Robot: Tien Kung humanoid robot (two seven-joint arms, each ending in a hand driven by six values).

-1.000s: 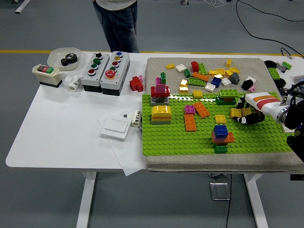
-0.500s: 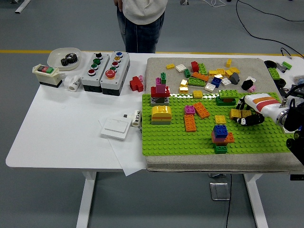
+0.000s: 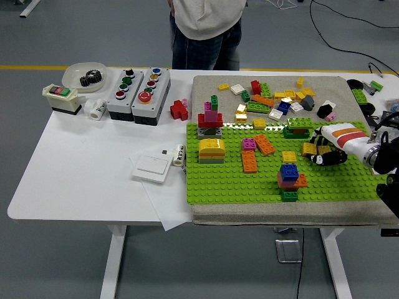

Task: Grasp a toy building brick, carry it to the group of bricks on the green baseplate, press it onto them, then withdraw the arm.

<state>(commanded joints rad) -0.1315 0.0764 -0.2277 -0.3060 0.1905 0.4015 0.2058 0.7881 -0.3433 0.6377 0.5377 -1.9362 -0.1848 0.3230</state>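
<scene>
The green baseplate (image 3: 224, 180) lies on a grey mat at the table's right. Brick groups stand on it: a blue-topped stack (image 3: 289, 179), a yellow and grey block (image 3: 212, 150), a red and pink stack (image 3: 210, 120), and orange bricks (image 3: 250, 161). My right hand (image 3: 323, 151) comes in from the right edge, low over the plate's right part. Its black fingers (image 3: 330, 157) are curled on a yellow brick (image 3: 309, 148) that rests on the plate. My left arm is out of view.
Several loose bricks (image 3: 274, 96) lie on the mat behind the plate. On the left stand button boxes (image 3: 138, 87), a red brick (image 3: 179, 109), a dish with a gear (image 3: 85, 75), and a white switch plate (image 3: 153, 167). A person (image 3: 206, 31) stands at the far side.
The person at the far side has stepped to the right. My right hand has shifted only slightly, staying at the yellow brick.
</scene>
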